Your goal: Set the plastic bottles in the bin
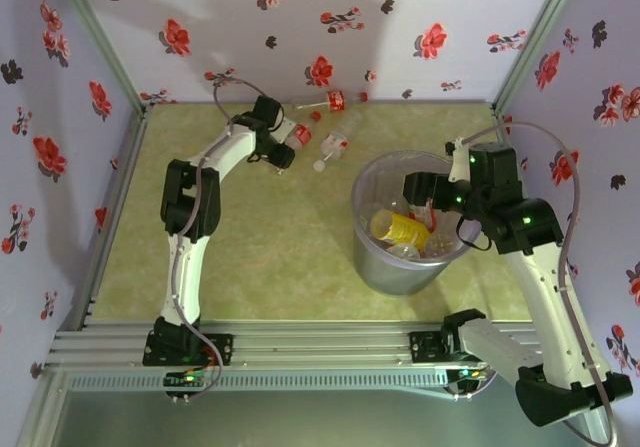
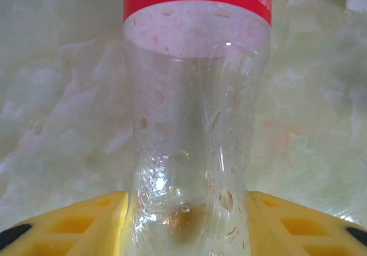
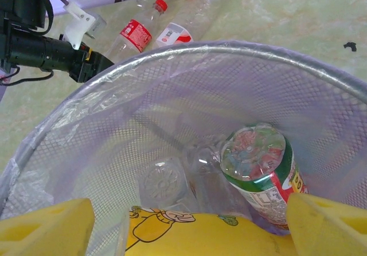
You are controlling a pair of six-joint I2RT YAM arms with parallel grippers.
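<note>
L fingers (image 2: 69,224) pinching bottle (image 2: 195,124), top cropped, R fingers (image 3: 46,233) apart over bin (image 3: 229,47)

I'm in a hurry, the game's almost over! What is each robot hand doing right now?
Left gripper: closed on a red-labelled bottle.
Right gripper: open, holding nothing, over the bin.

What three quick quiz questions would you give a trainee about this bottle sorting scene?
1. True or false: the right tool is open above the bin.
2. What is between the fingers of the left tool? A, a yellow bottle; B, a red-labelled bottle; C, nothing.
3. How many bottles lie on the table outside the bin?

Key: 1 true. 2 B. 3 three: the red-labelled bottle, a white-capped bottle and a bottle by the wall.
</note>
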